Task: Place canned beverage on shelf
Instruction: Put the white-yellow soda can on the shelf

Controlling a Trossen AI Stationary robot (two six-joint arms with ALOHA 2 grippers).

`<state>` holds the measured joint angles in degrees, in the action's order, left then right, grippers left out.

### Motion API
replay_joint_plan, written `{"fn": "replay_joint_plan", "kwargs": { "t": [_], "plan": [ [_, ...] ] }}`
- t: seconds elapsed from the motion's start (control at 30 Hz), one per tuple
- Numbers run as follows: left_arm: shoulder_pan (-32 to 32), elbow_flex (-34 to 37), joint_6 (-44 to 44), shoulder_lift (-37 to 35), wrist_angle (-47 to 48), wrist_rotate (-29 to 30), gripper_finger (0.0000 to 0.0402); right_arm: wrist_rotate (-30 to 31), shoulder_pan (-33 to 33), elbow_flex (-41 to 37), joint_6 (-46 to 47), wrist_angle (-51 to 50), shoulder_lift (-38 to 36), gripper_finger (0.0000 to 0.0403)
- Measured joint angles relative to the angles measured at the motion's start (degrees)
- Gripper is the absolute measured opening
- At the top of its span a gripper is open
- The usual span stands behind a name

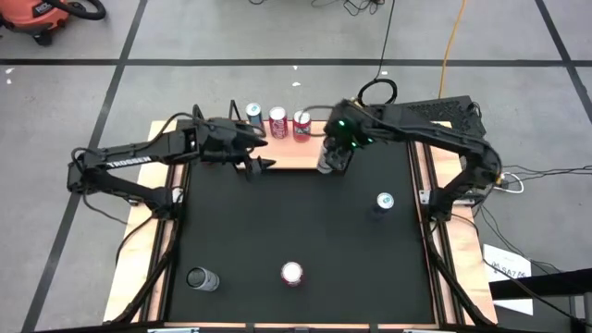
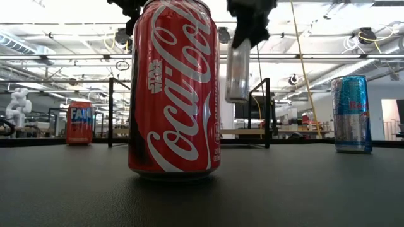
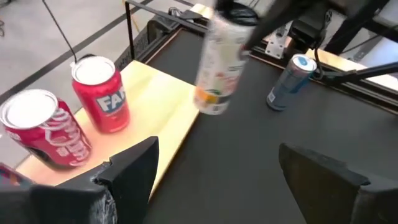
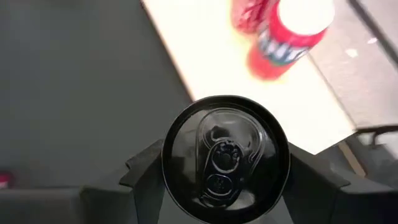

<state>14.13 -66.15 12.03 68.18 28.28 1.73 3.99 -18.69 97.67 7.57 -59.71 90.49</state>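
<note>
The shelf (image 1: 289, 154) is a light-wood board with thin black rods at the table's far edge. Three cans stand on it: a teal one (image 1: 253, 113) and two red ones (image 1: 277, 122) (image 1: 302, 125). My right gripper (image 1: 333, 157) is shut on a slim white can (image 2: 237, 72), held in the air by the shelf's right end. My left gripper (image 1: 250, 155) is open and empty above the shelf's near edge; its fingers (image 3: 140, 171) frame the board (image 3: 165, 106) and the white can (image 3: 221, 62). My right gripper pinches the white can's upper wall (image 4: 171, 168), just under the top rim, between its two fingers. The fingers (image 4: 311, 177) come from above, pointing down, one on each side. The can hangs about upright below them, its bottom (image 2: 237, 98) clear of the table and shelf.
A red Coca-Cola can (image 1: 292, 273) stands and a dark can (image 1: 201, 278) lies on its side near the table's near edge. A blue can (image 1: 384, 201) stands right of centre. The shelf's black rods (image 2: 267, 112) rise at its corners. The board's right part (image 4: 249, 106) is bare.
</note>
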Motion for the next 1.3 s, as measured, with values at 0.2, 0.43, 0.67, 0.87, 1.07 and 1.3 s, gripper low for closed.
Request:
{"fn": "replay_joint_plan", "kwargs": {
  "t": [0.2, 0.43, 0.67, 0.87, 1.07, 1.3],
  "plan": [
    [6.1, 0.0, -6.5, 0.0, 1.3, -4.3, 0.0331, 0.3, -5.7, 7.7, -5.7, -0.4, 8.1, 0.0240],
    [12.7, 0.0, -11.9, 0.0, 4.6, -9.0, 0.0331, -4.4, -12.6, 13.6, -11.2, -2.2, 16.1, 0.0240],
    [16.8, 0.0, -16.2, 0.0, 9.7, -9.1, 0.0331, -4.2, -17.7, 13.6, -13.2, -1.1, 18.9, 0.0240],
    [19.4, 0.0, -19.0, 0.0, 10.4, -9.1, 0.0331, -5.5, -19.3, 13.6, -13.2, 3.7, 18.9, 0.0240],
    [21.9, 0.0, -22.0, 0.0, 9.7, -9.1, 0.0331, -7.0, -19.6, 12.3, -13.1, 2.5, 18.9, 0.0240],
    [24.2, 0.0, -23.0, 0.0, 7.7, -9.1, 0.0331, -7.0, -19.5, 10.1, -13.2, 4.8, 18.9, 0.0240]
  ]
}}
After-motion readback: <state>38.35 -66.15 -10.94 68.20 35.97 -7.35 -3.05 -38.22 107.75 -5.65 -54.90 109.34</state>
